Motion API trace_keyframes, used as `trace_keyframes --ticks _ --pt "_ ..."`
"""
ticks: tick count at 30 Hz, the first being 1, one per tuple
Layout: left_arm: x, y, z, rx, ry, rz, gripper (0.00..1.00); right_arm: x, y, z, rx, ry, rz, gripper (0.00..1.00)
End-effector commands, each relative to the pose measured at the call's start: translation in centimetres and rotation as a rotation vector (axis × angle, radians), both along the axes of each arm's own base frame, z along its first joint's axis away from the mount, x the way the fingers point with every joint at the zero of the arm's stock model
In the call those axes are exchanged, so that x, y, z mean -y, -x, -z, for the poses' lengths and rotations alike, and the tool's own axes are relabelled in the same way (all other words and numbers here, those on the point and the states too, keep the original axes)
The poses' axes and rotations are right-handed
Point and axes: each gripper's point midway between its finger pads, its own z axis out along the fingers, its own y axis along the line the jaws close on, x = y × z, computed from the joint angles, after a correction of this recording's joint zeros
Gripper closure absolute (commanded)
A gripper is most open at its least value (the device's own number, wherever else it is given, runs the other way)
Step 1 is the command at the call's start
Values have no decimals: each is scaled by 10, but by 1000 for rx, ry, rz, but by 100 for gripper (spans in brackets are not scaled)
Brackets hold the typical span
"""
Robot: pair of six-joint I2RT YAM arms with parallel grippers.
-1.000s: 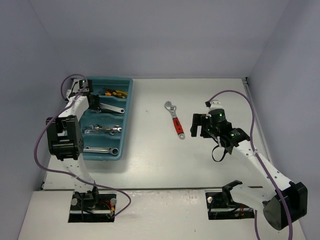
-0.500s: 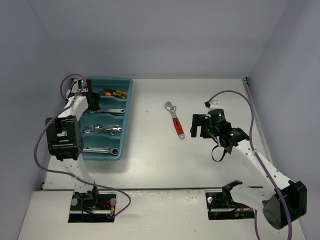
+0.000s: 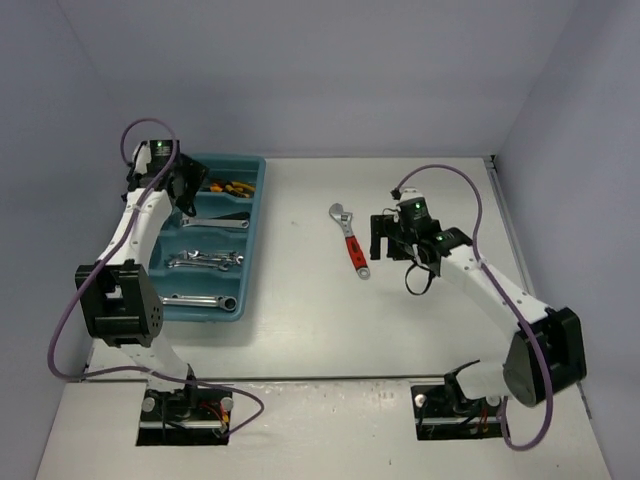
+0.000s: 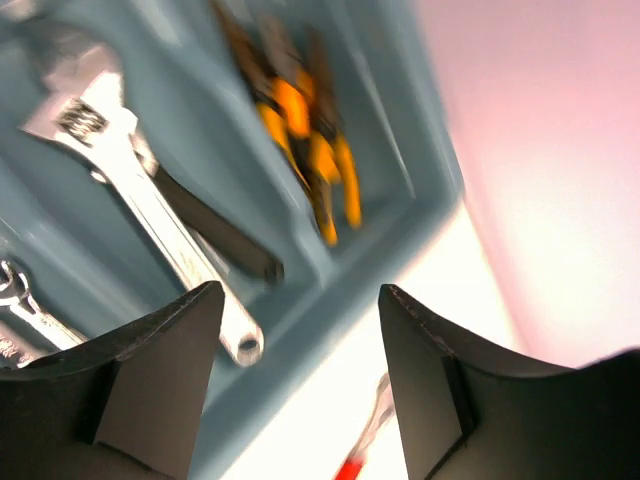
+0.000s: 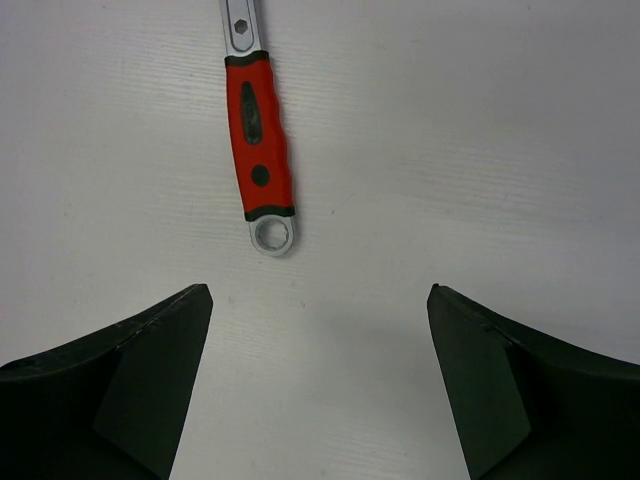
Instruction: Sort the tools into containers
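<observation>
Overhead view of two robot arms at a white table (image 3: 420, 180). A teal-blue tray (image 3: 254, 240) with four long compartments sits on the left side. From far to near, the compartments hold orange-handled tools (image 3: 232, 187), a silver adjustable wrench (image 3: 215, 222), a cluster of combination wrenches (image 3: 205, 261) and a single wrench (image 3: 200, 299).

One tool is not yet sorted. A red-handled adjustable wrench (image 3: 350, 243) lies flat mid-table, well apart from the tray. The right jaws hover just beside it, wide open and empty. In the right wrist view the handle (image 5: 258, 140) lies ahead of the fingers (image 5: 130, 380) and left of their centre line. The left jaws, also open and empty, hang over the far end of the tray, above the orange-handled tools (image 4: 300, 130).

Likely risks:
- **Off-centre descent:** one finger could land on the thin handle and skid it across the table instead of straddling it.
- **Grip near the ring end:** the heavy head would be left unsupported, so the wrench may droop or twist loose.
- **Carrying to the tray:** the tool could clip the tray wall or land in the wrong compartment.
- **Shared space:** the right arm could crowd the left arm moving over the tray.
</observation>
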Motion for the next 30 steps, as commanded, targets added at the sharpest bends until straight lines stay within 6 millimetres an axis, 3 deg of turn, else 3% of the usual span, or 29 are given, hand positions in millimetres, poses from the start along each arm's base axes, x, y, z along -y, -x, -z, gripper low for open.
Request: trace_keyframes --ticks 1,7,11,13,16,21,24,25,30 --pt "58 36 -90 134 -241 334 39 -21 -26 8 -19 9 -47 14" --pt "121 108 -67 14 -394 661 36 -48 -43 46 -90 98 -92 18" --pt "133 152 -52 -26 -434 772 34 -62 -52 73 -141 133 -112 21" --pt "133 174 -32 -85 -434 811 34 -68 -60 79 -145 140 -107 24" --pt "136 197 -24 -88 -406 846 34 -69 -65 97 -172 167 -88 30" --pt "135 219 -8 -111 -385 867 34 -71 -63 121 -207 212 -75 51" --pt "137 224 -7 -108 -355 858 34 -74 -51 131 -218 233 -88 91" --pt "139 225 -8 -105 -349 857 34 -75 -42 135 -225 241 -99 98" --pt "147 222 -9 -106 -334 858 34 -83 8 141 -253 255 -158 100"
